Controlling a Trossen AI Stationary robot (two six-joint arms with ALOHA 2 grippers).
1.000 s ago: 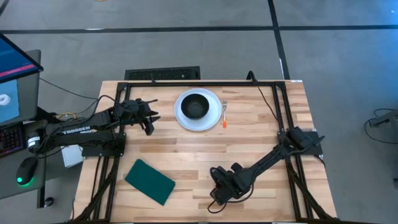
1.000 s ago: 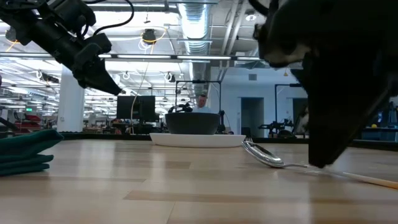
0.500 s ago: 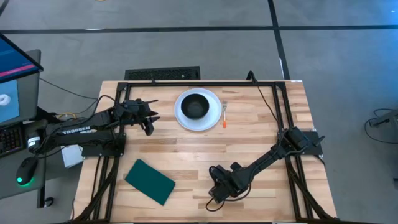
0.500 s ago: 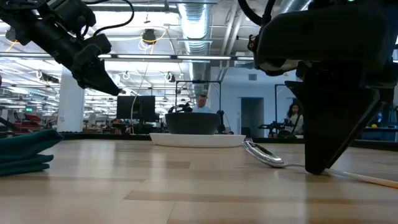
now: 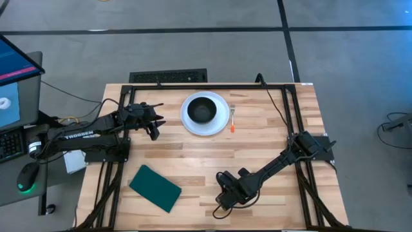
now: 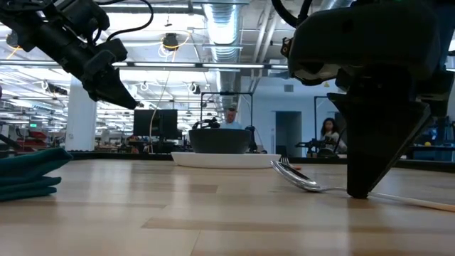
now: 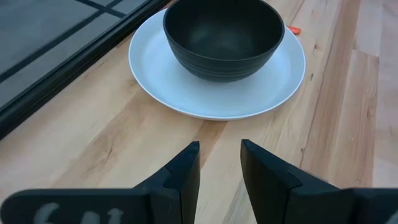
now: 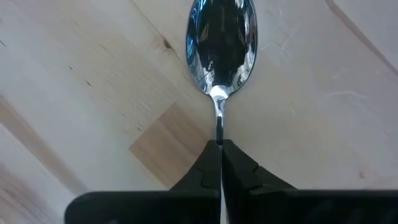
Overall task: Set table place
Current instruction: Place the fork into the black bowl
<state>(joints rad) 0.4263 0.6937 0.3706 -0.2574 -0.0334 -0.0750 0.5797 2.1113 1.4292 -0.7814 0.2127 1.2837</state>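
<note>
Now that the right gripper (image 8: 219,146) has just clamped on the spoon (image 8: 221,37) handle well away from the white plate (image 5: 205,123), lifting can begin, while the left gripper (image 7: 217,155) hovers unclenched and empty beside that plate.

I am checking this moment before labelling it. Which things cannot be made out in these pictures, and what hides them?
- Spoon: in the high view the right gripper covers it; in the right wrist view the closed fingers hide its handle.
- Orange-tipped item beside the plate: too small in the high view to identify.
- Bowl: in the low view its inside is hidden by its own wall.
</note>
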